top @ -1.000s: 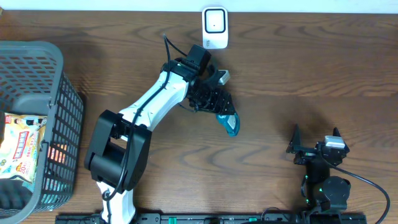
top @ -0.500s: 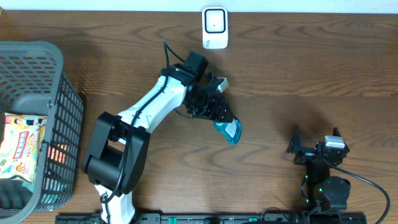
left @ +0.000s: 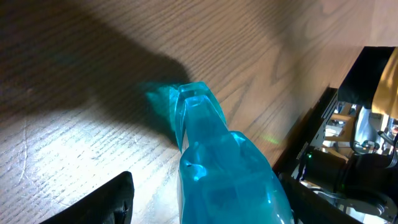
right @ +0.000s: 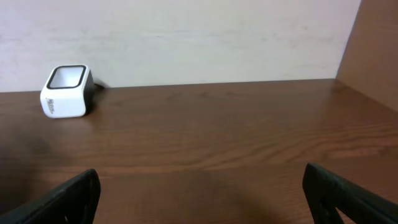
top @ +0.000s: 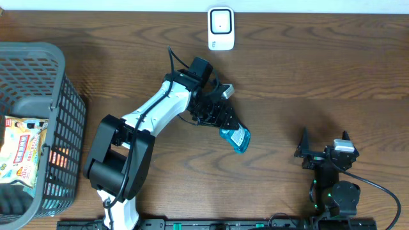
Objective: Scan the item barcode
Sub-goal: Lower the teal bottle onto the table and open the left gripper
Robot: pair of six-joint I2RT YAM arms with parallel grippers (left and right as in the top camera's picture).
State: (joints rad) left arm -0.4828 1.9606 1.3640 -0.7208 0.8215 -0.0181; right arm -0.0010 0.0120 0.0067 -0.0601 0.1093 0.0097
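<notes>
1. The left gripper (top: pixel 224 122) has its jaws clamped on one end of the teal item (top: pixel 236 138). The item sits well apart from the scanner (top: pixel 220 29), on the robot's side of it and slightly right. Held at one end only, its glossy body may slip or swing.
2. The item's free end points away from the scanner, and I cannot tell where the barcode lies. If the label faces the worktop (top: pixel 307 70) or the jaws cover it, the scan probably fails.
3. The tip looks close to the worktop. If it is carried low toward the scanner, it could drag or knock the small scanner askew.
4. The right gripper (top: pixel 326 144) sits far from the scanner, jaws wide apart and empty, so it cannot catch a dropped item.
</notes>
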